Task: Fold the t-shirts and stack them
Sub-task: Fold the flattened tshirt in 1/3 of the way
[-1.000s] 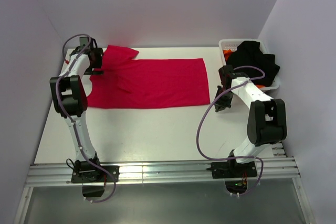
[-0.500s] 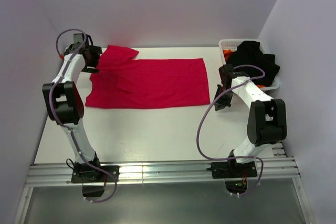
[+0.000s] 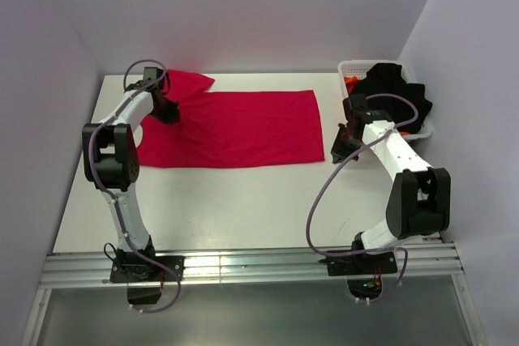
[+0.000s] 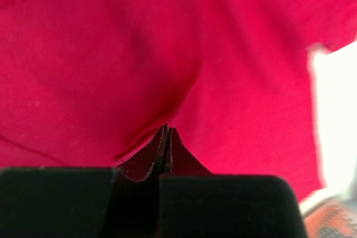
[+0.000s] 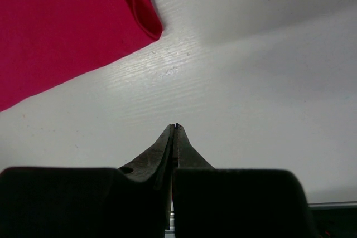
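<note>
Left gripper [image 4: 167,132] is closed and empty above the red shirt [image 3: 243,127], whose length runs away toward the right gripper [image 5: 174,129], closed and empty.

Light: bright, even, overhead.
Shadows: soft; a grey band crosses the table [image 5: 223,110] in the right wrist view.
Glare: rail [image 3: 203,262] shines; table blown white in the left wrist view.
Focus: shirt [image 4: 111,54] soft, close-up.

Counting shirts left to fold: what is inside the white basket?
The white basket holds a black shirt heaped over its rim, with a bit of orange cloth showing at its left. Whatever lies beneath the black shirt is covered, so it cannot be counted.
</note>
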Tool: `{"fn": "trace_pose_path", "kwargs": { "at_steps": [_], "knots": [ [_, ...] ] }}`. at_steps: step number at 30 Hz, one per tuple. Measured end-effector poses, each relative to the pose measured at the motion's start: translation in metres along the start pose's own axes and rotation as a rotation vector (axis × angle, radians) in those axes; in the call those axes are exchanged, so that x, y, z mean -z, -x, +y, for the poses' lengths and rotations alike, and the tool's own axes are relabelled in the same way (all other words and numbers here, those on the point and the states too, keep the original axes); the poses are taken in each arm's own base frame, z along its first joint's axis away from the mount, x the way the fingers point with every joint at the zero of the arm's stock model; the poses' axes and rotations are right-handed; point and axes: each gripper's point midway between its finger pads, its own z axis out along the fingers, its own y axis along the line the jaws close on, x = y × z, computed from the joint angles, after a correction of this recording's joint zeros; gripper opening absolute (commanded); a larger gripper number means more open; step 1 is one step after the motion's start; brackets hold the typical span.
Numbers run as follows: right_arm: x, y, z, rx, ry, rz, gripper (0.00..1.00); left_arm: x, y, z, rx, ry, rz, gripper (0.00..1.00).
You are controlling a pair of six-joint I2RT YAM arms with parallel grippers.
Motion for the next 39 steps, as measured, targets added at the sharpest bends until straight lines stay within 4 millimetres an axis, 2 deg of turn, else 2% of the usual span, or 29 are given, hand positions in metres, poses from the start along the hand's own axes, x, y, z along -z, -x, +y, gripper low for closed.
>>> {"fn": "trace_pose_path", "kwargs": {
  "at_steps": [2, 5, 16, 27, 35, 39],
  "knots": [
    [0.004, -0.002, -0.001, 0.000, 0.008, -0.014, 0.00, -0.003, -0.011, 0.007, -0.041, 0.033, 0.021, 0.00],
    [0.006, -0.010, -0.006, -0.003, 0.007, -0.013, 0.00, -0.002, -0.018, 0.015, -0.084, 0.065, 0.026, 0.00],
    [0.007, -0.015, -0.009, -0.003, 0.004, -0.009, 0.00, -0.001, -0.006, 0.043, -0.162, 0.183, -0.036, 0.00],
    [0.007, -0.015, -0.009, -0.002, 0.006, -0.011, 0.00, -0.004, -0.010, 0.048, -0.223, 0.192, -0.022, 0.00],
    [0.007, -0.015, -0.009, 0.001, 0.005, -0.011, 0.00, -0.023, -0.027, 0.057, -0.244, 0.227, 0.025, 0.00],
    [0.007, -0.015, -0.009, 0.001, 0.005, -0.012, 0.00, -0.029, -0.035, 0.051, -0.258, 0.224, 0.041, 0.00]
  ]
}}
